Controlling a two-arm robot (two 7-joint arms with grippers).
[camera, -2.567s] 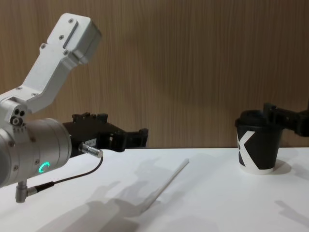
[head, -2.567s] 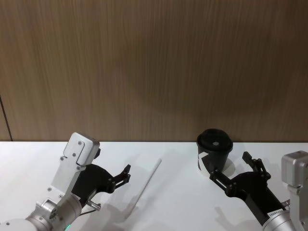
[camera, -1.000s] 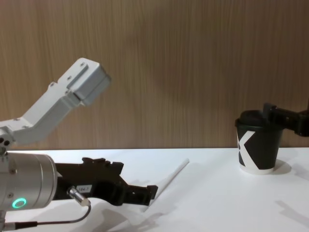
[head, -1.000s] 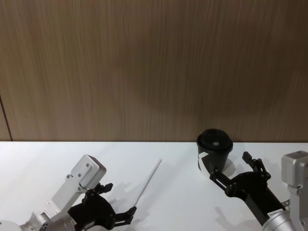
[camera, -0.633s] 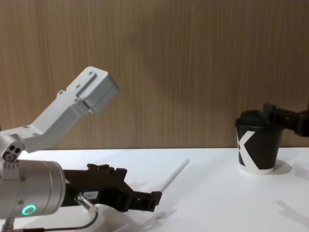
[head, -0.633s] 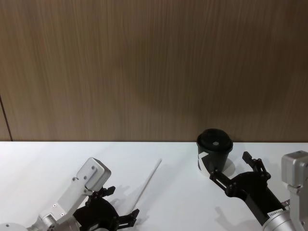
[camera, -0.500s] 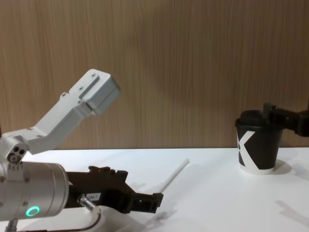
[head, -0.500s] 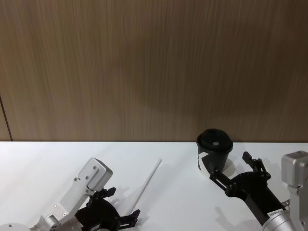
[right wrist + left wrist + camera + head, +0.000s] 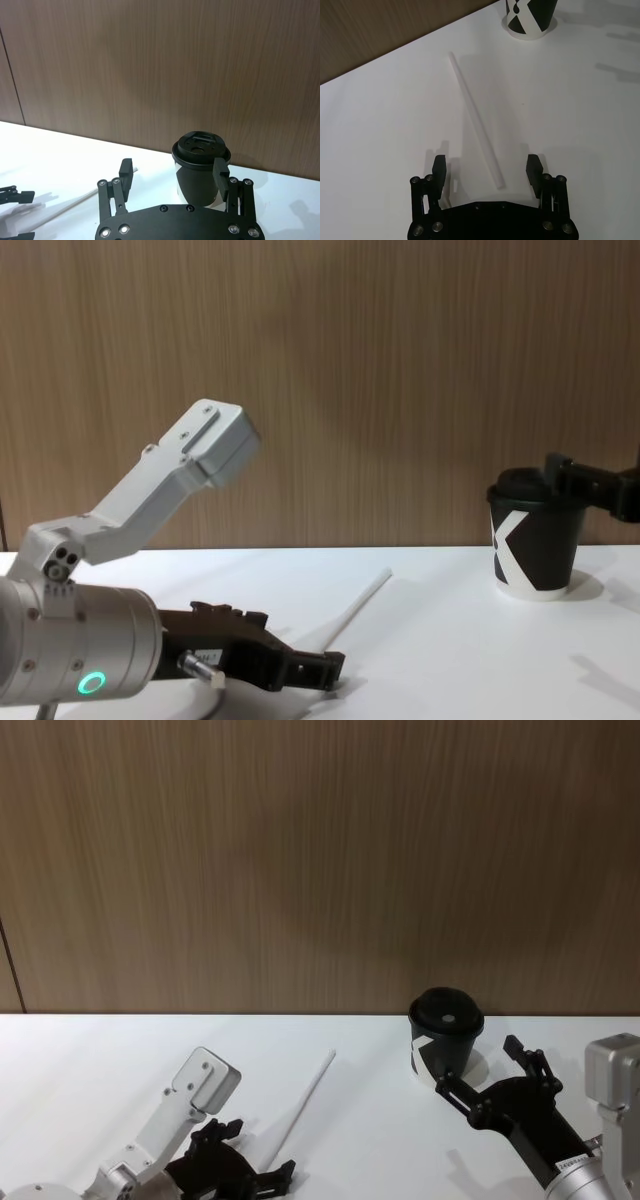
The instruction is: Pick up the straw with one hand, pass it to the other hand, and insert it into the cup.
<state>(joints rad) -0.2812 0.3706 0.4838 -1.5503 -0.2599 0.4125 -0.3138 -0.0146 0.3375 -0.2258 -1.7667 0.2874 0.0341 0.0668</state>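
White and thin, the straw (image 9: pixel 298 1110) is seen lying flat on the table (image 9: pixel 90 1060), left of centre. It is slanted so that its far end points right, toward the cup (image 9: pixel 446 1020). The left hand (image 9: pixel 258 1152) is held low over the table at the near left, with its two black fingers (image 9: pixel 439 170) spread wide. In the left wrist view the near end of the straw is found between those fingers, with a gap left on either side, so nothing is pinched. In the chest view the silver wrist (image 9: pixel 80 660) with its green ring (image 9: pixel 93 682) is shown behind that hand. The cup, black with a white mark and a domed lid, is set upright at the far right of the table, well apart from the straw. The right hand (image 9: pixel 476 1065) is held just on the near side of the cup, spread open and empty. Whether the cup is touched cannot be told. A brown wood-panelled wall (image 9: pixel 300 870) is seen behind the table.
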